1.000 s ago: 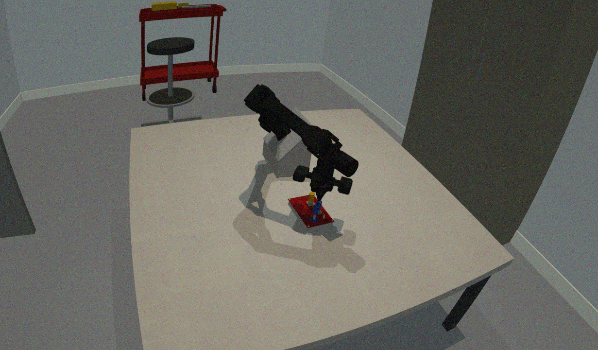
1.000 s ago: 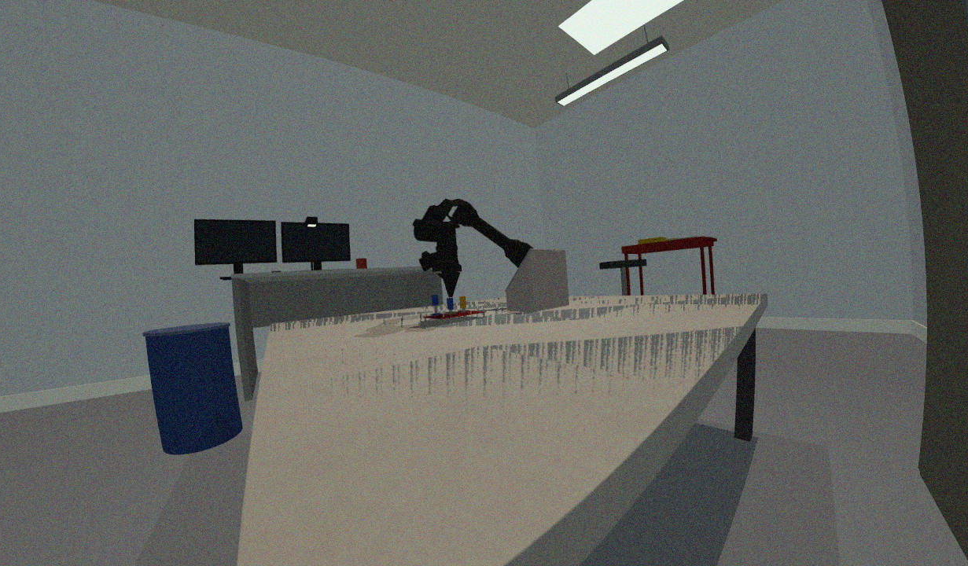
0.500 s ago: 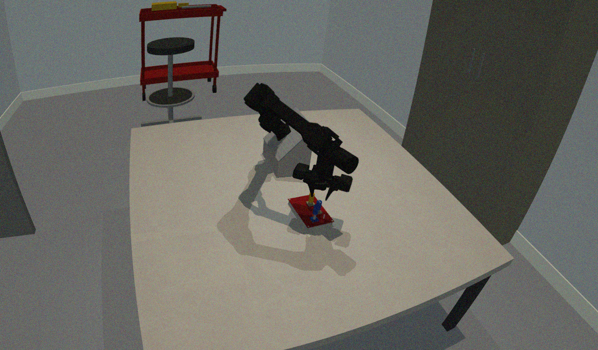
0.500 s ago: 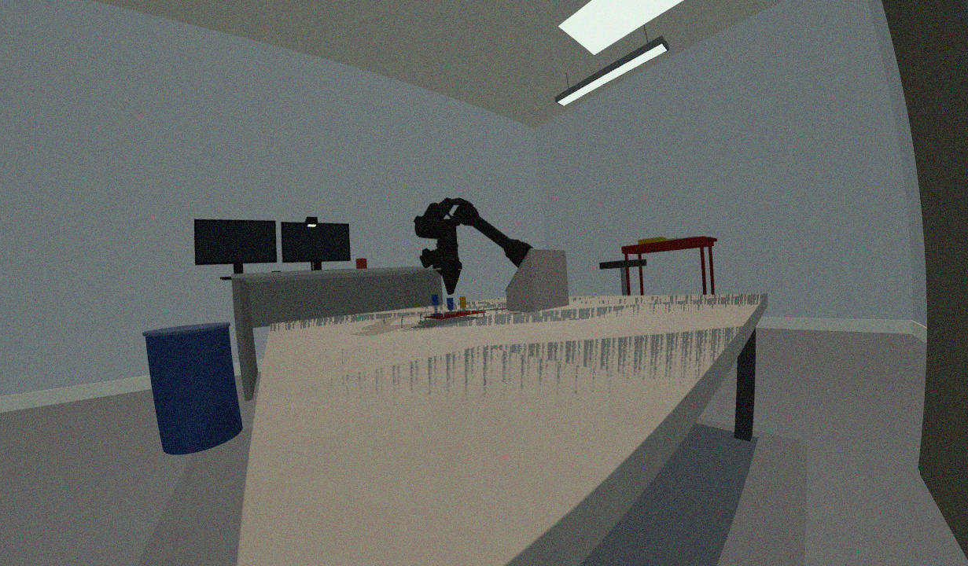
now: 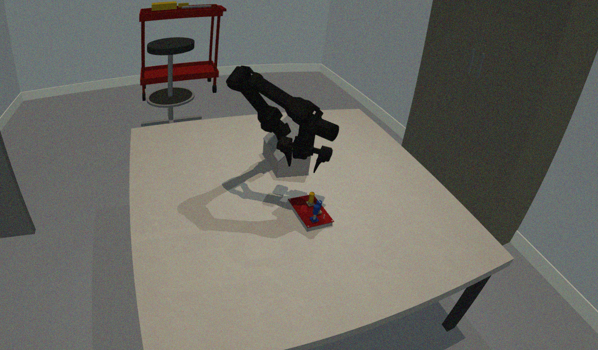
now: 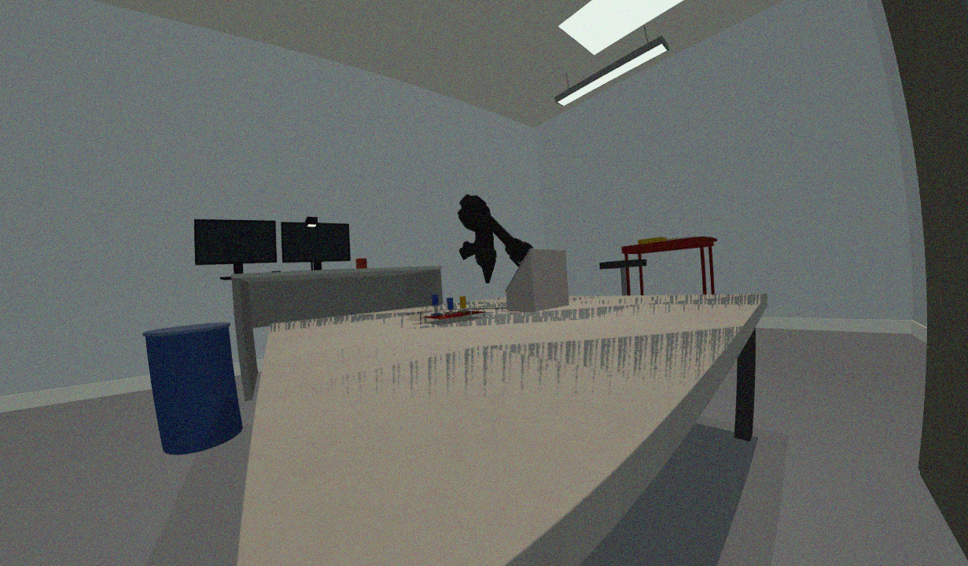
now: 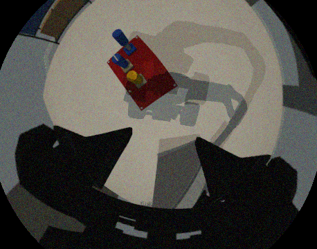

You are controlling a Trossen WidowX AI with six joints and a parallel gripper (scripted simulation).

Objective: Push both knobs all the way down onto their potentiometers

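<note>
The red circuit board [image 5: 301,208] [image 6: 458,315] [image 7: 149,63] stands on the table. At one end, a blue knob [image 5: 316,210] [image 6: 435,299] [image 7: 119,36] stands raised over its blue potentiometer [image 5: 314,220] [image 7: 129,49], with grey shaft showing between. A second blue knob [image 5: 319,202] [image 6: 450,303] [image 7: 120,60] with a white line is over a beige potentiometer [image 7: 127,67]. The yellow knob [image 5: 311,197] [image 6: 463,302] [image 7: 132,75] is beside it; I cannot tell how closely these two sit. My gripper [image 5: 302,168] [image 7: 164,135] is wide open and empty, above and to the base side of the board, touching nothing.
The grey arm base block [image 5: 292,167] [image 6: 546,281] stands on the table [image 5: 222,278] [image 6: 374,436] behind the board. Beyond the table are a red cart [image 5: 179,71], a stool [image 5: 170,45] and a blue bin [image 6: 195,391].
</note>
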